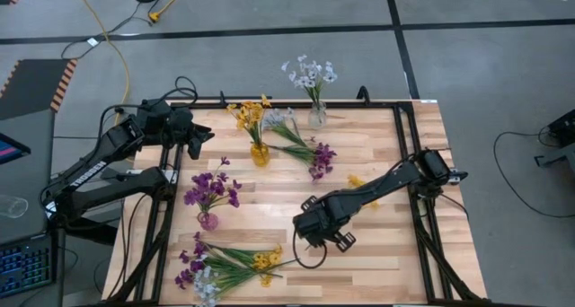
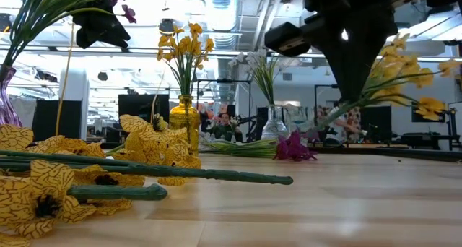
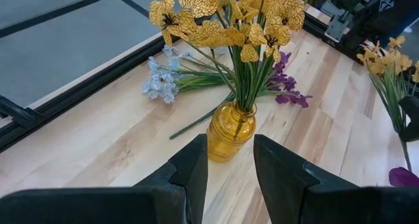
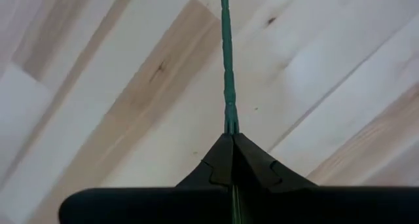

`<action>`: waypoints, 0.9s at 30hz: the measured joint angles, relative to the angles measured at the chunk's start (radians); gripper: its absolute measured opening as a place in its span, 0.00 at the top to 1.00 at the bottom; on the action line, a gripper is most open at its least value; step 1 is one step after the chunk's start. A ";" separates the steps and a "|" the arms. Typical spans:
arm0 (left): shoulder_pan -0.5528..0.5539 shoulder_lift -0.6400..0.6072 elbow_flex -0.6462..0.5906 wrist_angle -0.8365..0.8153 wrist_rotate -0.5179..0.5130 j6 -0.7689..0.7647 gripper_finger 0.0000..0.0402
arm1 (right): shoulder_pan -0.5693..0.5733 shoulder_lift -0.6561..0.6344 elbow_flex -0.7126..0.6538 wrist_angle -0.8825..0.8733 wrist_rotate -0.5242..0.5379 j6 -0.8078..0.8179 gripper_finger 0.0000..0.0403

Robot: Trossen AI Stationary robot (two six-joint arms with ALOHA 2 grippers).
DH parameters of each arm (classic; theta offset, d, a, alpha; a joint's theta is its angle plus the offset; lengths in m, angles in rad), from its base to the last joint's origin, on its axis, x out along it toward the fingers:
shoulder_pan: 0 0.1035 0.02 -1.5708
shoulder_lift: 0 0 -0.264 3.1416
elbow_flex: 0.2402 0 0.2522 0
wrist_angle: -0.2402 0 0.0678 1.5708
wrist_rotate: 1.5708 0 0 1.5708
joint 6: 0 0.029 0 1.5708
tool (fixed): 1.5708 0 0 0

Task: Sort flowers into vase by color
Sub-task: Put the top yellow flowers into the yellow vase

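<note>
The right pincer [image 4: 232,137] grips the green stem partway along.

Light wood-plank table [image 1: 377,262] in a black frame. Yellow vase [image 1: 260,154] and clear vase [image 1: 317,117] stand near the far edge, purple vase [image 1: 207,220] toward the left edge. Loose flowers: mixed pile [image 1: 225,264] at the near-left corner, purple-and-white bunch [image 1: 301,143] beside the yellow vase.
</note>
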 joint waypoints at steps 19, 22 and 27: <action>0.000 0.000 0.000 0.000 0.000 -0.015 0.73 | -0.034 0.005 -0.001 0.135 0.062 -0.712 0.91; 0.000 0.000 0.000 0.000 0.000 -0.032 0.73 | -0.057 0.005 -0.001 0.135 0.062 -0.835 0.91; 0.000 0.000 0.000 0.000 0.000 -0.042 0.73 | -0.095 0.005 -0.001 0.162 0.061 -1.014 0.91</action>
